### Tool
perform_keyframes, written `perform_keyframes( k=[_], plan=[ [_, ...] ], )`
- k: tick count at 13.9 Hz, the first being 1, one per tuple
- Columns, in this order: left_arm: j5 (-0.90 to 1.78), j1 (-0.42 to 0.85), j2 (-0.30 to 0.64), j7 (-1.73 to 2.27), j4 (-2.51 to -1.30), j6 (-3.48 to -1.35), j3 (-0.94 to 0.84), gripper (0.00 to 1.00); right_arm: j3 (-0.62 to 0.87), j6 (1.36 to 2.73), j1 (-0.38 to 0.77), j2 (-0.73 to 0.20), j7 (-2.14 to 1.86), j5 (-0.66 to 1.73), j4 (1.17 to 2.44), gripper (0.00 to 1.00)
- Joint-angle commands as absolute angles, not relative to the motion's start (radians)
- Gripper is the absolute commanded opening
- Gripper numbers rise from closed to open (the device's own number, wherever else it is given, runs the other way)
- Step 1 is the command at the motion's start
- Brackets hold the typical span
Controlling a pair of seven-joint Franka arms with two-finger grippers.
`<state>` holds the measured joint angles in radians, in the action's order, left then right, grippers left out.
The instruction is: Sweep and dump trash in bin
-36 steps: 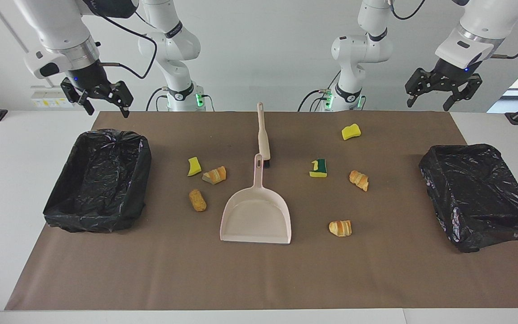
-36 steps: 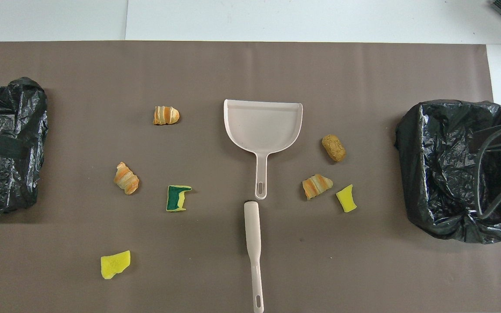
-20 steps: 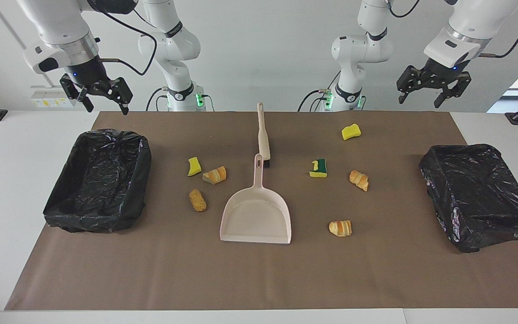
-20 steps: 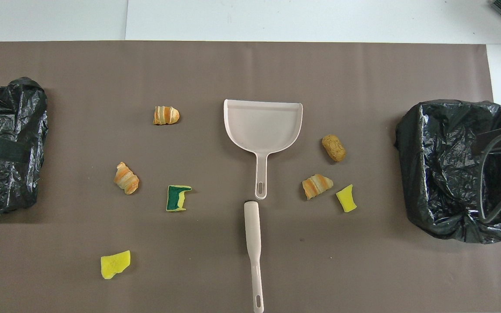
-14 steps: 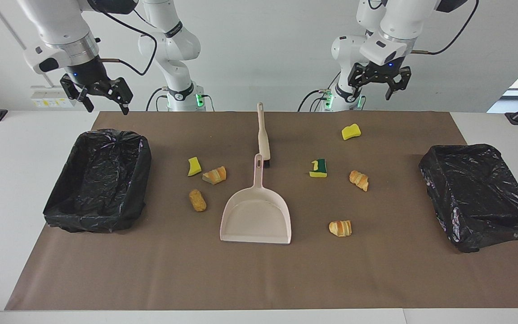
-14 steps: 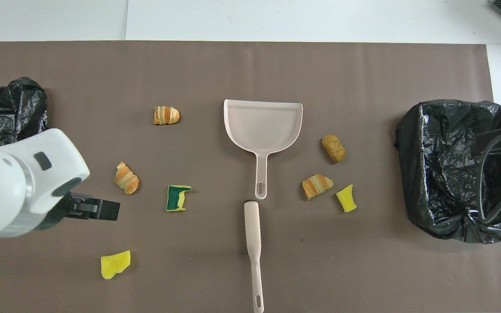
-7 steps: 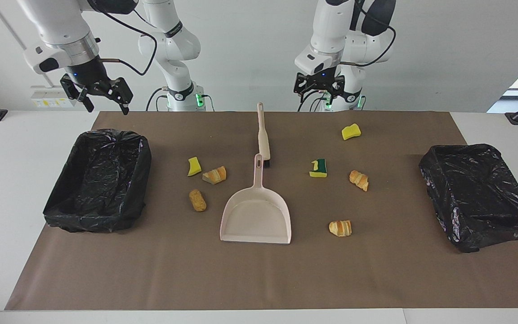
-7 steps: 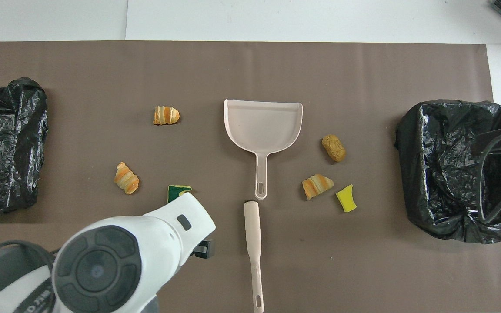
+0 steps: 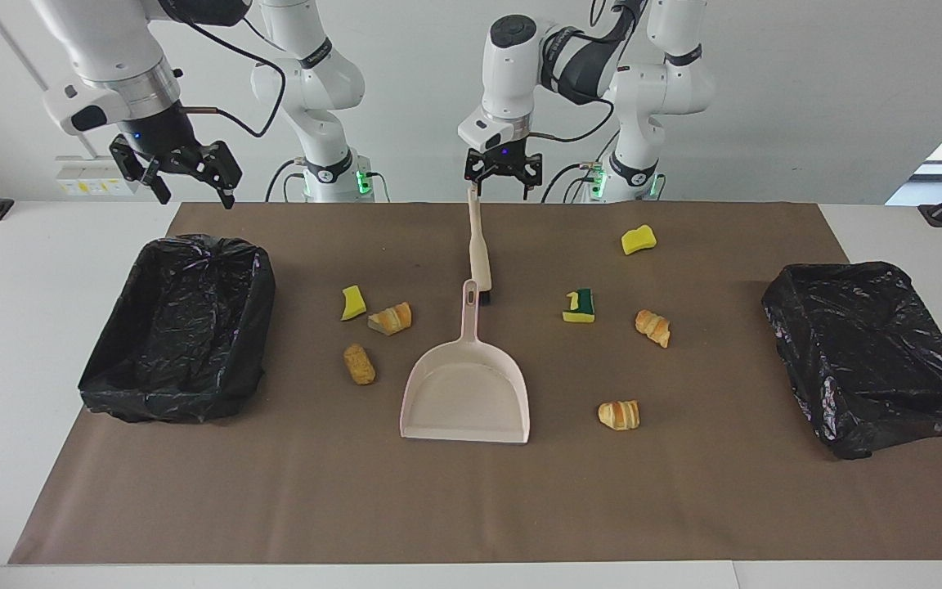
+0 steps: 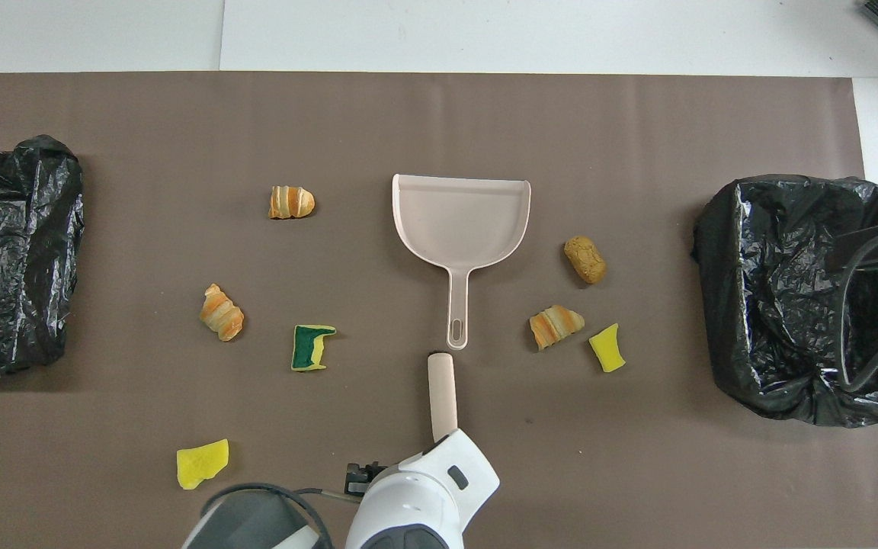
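Note:
Seven bits of trash lie on the brown mat around the pale pink dustpan (image 9: pixel 465 393) (image 10: pixel 460 221). They are two yellow sponge pieces (image 9: pixel 639 239) (image 9: pixel 352 302), a green-backed sponge (image 9: pixel 579 306) (image 10: pixel 311 347), three croissant pieces (image 9: pixel 652 327) (image 9: pixel 619 415) (image 9: pixel 390 318) and a brown bread piece (image 9: pixel 359 364). The beige-handled brush (image 9: pixel 479 254) (image 10: pixel 443 389) lies nearer to the robots than the dustpan, in line with its handle. My left gripper (image 9: pixel 502 182) is open and empty, just over the brush handle's end. My right gripper (image 9: pixel 193 196) is open and empty, waiting high above the bin at its own end.
Two bins lined with black bags stand on the mat, one at the right arm's end (image 9: pixel 177 327) (image 10: pixel 797 297) and one at the left arm's end (image 9: pixel 872 352) (image 10: pixel 4 252). In the overhead view the left arm's wrist (image 10: pixel 424 496) covers the brush handle's end.
My left arm has swung from above the bin at its own end across to the middle, and its gripper has come down over the brush handle's end. The right arm, trash, brush and dustpan have not moved.

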<state>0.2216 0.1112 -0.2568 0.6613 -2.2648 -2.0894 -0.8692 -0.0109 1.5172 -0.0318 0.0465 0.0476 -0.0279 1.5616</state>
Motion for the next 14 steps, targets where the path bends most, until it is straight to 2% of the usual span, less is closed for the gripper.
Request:
perform_keyframes(
  k=[1, 4, 7, 8, 9, 11, 12, 13, 14],
  plan=[
    [0.232, 0.115, -0.168, 0.725, -2.29, -2.204, -0.937, 1.0, 0.002, 1.516, -0.041, 0.074, 0.006, -0.023, 1.589, 1.0],
    [0.232, 0.124, -0.123, 0.726, -2.327, -2.285, -0.957, 1.0, 0.021, 1.555, -0.006, 0.052, 0.053, -0.021, 1.603, 1.0],
    [0.224, 0.138, -0.071, 0.724, -2.348, -2.304, -0.96, 1.0, 0.021, 1.615, 0.106, -0.047, 0.205, -0.015, 1.588, 1.0],
    [0.216, 0.138, -0.037, 0.723, -2.352, -2.315, -0.96, 0.93, 0.021, 1.646, 0.129, -0.093, 0.247, 0.006, 1.585, 1.0],
    [0.206, 0.138, -0.032, 0.721, -2.35, -2.315, -0.959, 0.91, 0.021, 1.667, 0.15, -0.139, 0.294, 0.018, 1.571, 1.0],
    [0.198, 0.138, -0.031, 0.718, -2.352, -2.3, -0.959, 0.55, 0.023, 1.713, 0.211, -0.25, 0.378, 0.023, 1.504, 1.0],
    [0.198, 0.14, -0.031, 0.715, -2.35, -2.295, -0.959, 0.31, 0.023, 1.75, 0.238, -0.288, 0.421, 0.025, 1.49, 1.0],
    [0.196, 0.138, -0.034, 0.713, -2.349, -2.292, -0.957, 0.19, 0.023, 1.787, 0.261, -0.314, 0.446, 0.043, 1.486, 1.0],
    [0.195, 0.137, -0.038, 0.712, -2.344, -2.283, -0.954, 0.15, 0.023, 1.804, 0.277, -0.334, 0.463, 0.075, 1.486, 1.0]
  ],
)
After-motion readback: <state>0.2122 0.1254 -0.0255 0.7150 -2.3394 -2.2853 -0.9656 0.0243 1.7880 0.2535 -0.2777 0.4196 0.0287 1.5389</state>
